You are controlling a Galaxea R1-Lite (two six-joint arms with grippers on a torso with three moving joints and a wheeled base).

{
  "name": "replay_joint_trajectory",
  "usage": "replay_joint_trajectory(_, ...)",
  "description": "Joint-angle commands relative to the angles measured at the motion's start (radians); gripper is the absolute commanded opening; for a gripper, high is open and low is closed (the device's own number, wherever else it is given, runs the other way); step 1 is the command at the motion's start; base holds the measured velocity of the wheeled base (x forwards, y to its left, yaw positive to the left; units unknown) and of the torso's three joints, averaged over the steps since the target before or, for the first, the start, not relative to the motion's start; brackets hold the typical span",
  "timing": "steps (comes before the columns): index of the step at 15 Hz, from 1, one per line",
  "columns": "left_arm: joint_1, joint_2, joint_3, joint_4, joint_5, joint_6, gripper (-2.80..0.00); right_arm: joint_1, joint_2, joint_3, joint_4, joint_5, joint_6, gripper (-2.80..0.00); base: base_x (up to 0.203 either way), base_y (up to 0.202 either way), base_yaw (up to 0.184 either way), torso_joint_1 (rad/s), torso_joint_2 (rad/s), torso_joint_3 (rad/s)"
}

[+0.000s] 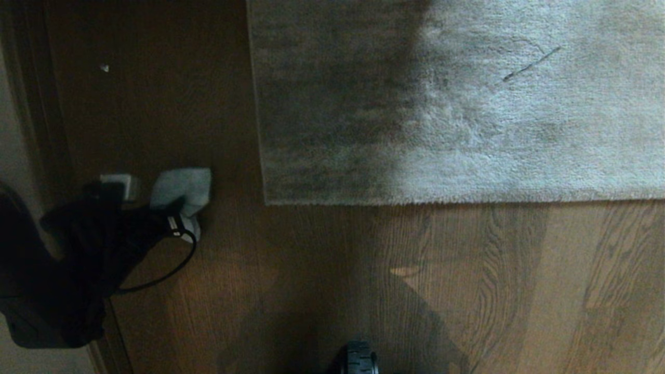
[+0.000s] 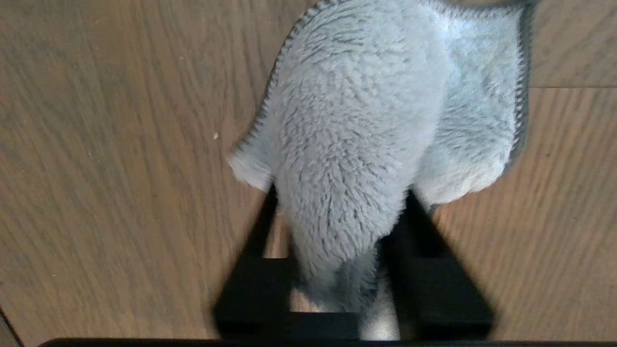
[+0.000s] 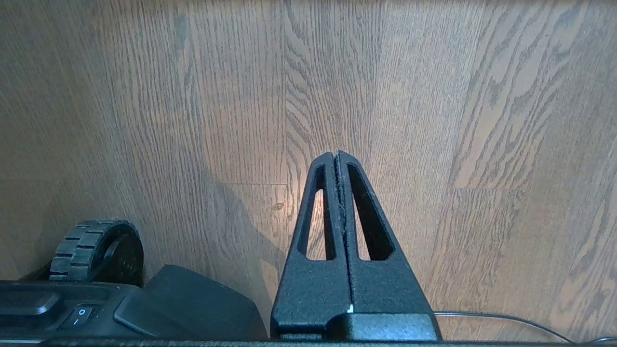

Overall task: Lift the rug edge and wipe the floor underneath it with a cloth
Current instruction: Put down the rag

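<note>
The pale grey-white cloth (image 1: 184, 187) lies bunched on the brown wood floor (image 1: 311, 285), left of the rug. My left gripper (image 1: 174, 218) is low over it, at the end of the dark left arm. In the left wrist view the cloth (image 2: 356, 120) runs between the black fingers (image 2: 255, 270) of the left gripper (image 2: 341, 193). These stand apart, and floor shows beside the cloth's narrow tail. The rug edge (image 1: 415, 201) and its square corner (image 1: 266, 202) lie flat on the floor. My right gripper (image 3: 336, 153) is shut and empty above bare planks (image 3: 482, 144).
A small white block (image 1: 117, 184) sits just behind the left arm near the dark skirting (image 1: 31, 104). A white fleck (image 1: 105, 67) lies on the floor farther back. A base wheel (image 1: 360, 358) shows at the near edge, also in the right wrist view as a wheel (image 3: 96, 250).
</note>
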Motion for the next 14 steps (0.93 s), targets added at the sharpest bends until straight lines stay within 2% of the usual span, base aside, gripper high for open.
replay_joint_trajectory(1, 0.003, 0.004, 0.000, -0.048, 0.000, -0.001, 0.00, 0.000, 0.001, 0.000, -0.001, 0.000, 0.000, -2.80, 0.000, 0.000, 0.000, 0.000, 0.00, 0.000)
replay_joint_trajectory(7, 0.005, -0.050, 0.039, -0.048, 0.000, -0.004, 0.00, 0.000, 0.001, 0.000, 0.000, 0.000, 0.000, -2.80, 0.000, 0.000, 0.000, 0.000, 0.00, 0.000)
replay_joint_trajectory(14, 0.003, -0.248, 0.228, -0.048, 0.000, -0.007, 0.00, 0.000, 0.001, 0.000, 0.000, 0.000, -0.001, -2.80, 0.000, 0.000, 0.000, 0.000, 0.00, 0.000)
